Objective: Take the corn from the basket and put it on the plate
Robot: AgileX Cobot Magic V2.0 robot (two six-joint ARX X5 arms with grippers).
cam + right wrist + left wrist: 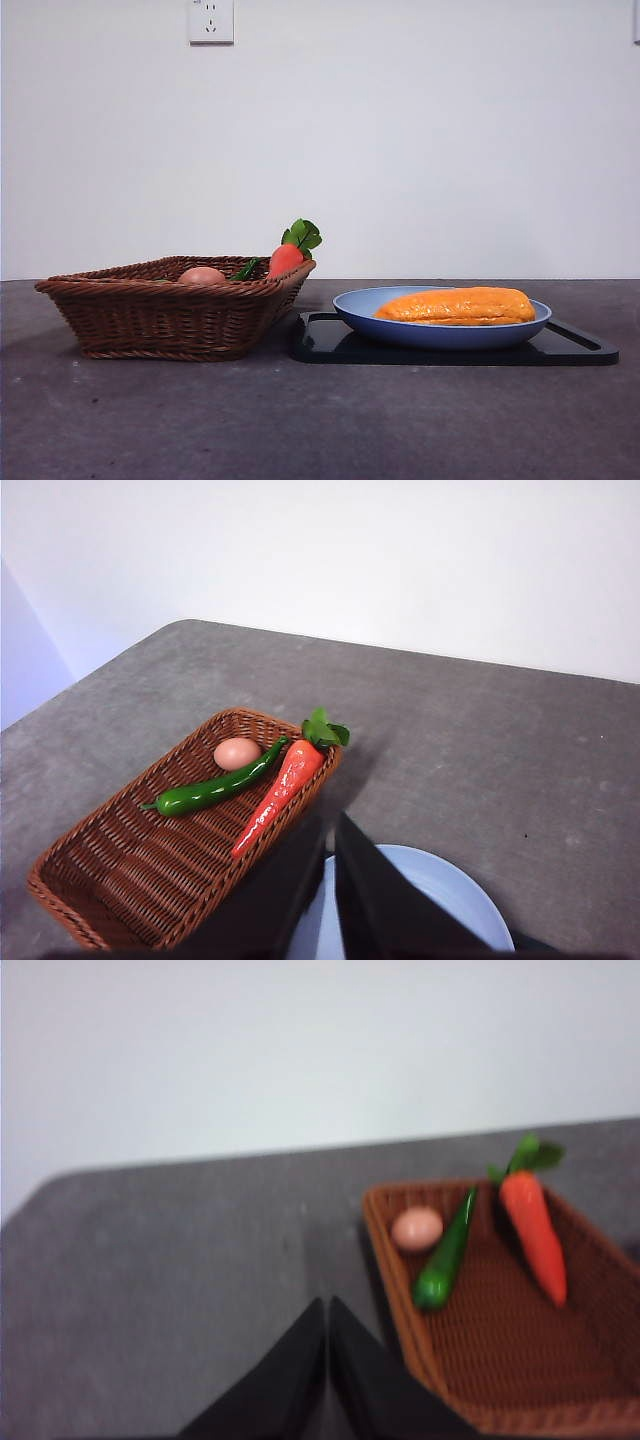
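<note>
The corn lies lengthwise on the light-blue plate, which sits on a black tray just beside the wicker basket — you would judge the placing done. Its glossy, ridged skin looks like light, stiff plastic, likely slippery; should you regrip, take it across the middle, not the tapered ends. The left gripper hangs over bare table beside the basket, jaws pressed together; the right gripper hangs above the plate's rim, jaws nearly together, holding nothing. Neither wrist view shows the corn — the right jaws cover that part of the plate, and the left view is blurred
</note>
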